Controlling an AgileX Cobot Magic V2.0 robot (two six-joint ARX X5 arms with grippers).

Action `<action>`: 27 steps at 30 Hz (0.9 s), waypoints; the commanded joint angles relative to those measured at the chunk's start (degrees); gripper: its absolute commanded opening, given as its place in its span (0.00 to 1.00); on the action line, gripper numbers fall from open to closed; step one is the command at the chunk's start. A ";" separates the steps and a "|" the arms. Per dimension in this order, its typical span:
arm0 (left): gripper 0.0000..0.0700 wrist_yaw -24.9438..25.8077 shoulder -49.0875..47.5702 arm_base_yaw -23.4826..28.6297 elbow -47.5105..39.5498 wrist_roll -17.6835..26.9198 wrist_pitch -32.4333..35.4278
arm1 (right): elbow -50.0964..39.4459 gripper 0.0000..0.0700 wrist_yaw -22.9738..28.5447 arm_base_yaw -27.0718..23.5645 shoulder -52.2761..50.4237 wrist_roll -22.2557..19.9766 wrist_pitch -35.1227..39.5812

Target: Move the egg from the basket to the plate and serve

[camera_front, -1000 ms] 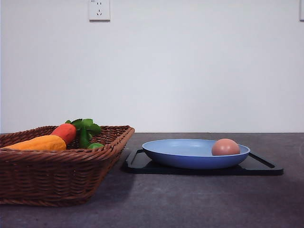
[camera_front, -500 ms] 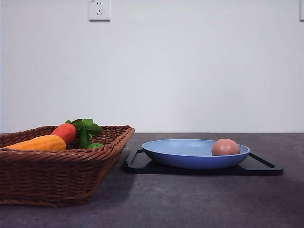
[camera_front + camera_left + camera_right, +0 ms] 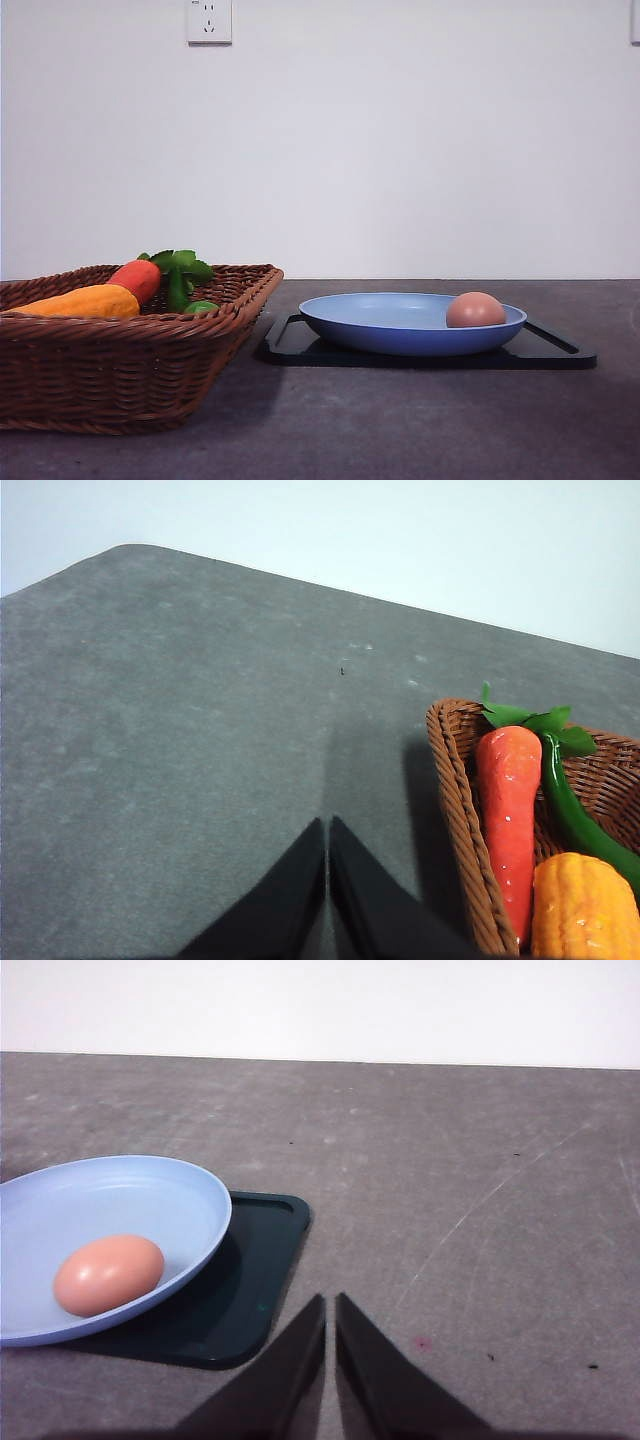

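Observation:
The brown-pink egg (image 3: pixel 475 310) (image 3: pixel 108 1274) lies in the light-blue plate (image 3: pixel 380 322) (image 3: pixel 120 1195), near its right rim in the front view. The woven wicker basket (image 3: pixel 100 370) (image 3: pixel 455 790) stands at the left. Above bare table beside the basket's wall, my left gripper (image 3: pixel 327 830) is shut with nothing held. My right gripper (image 3: pixel 329 1305) is also shut and empty, hanging over the table just off the tray's corner, apart from the plate.
The plate rests on a flat black tray (image 3: pixel 550 352) (image 3: pixel 250 1270). In the basket lie an orange toy vegetable (image 3: pixel 85 301) (image 3: pixel 585 905), a red carrot (image 3: pixel 138 278) (image 3: pixel 508 810) with green leaves, and a green pepper (image 3: pixel 575 815). Grey tabletop (image 3: pixel 400 420) spreads in front.

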 commanded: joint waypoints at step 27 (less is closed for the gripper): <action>0.00 0.09 -0.13 0.00 -1.62 -0.47 -0.24 | -0.37 0.00 0.06 -0.07 -0.13 0.79 -0.02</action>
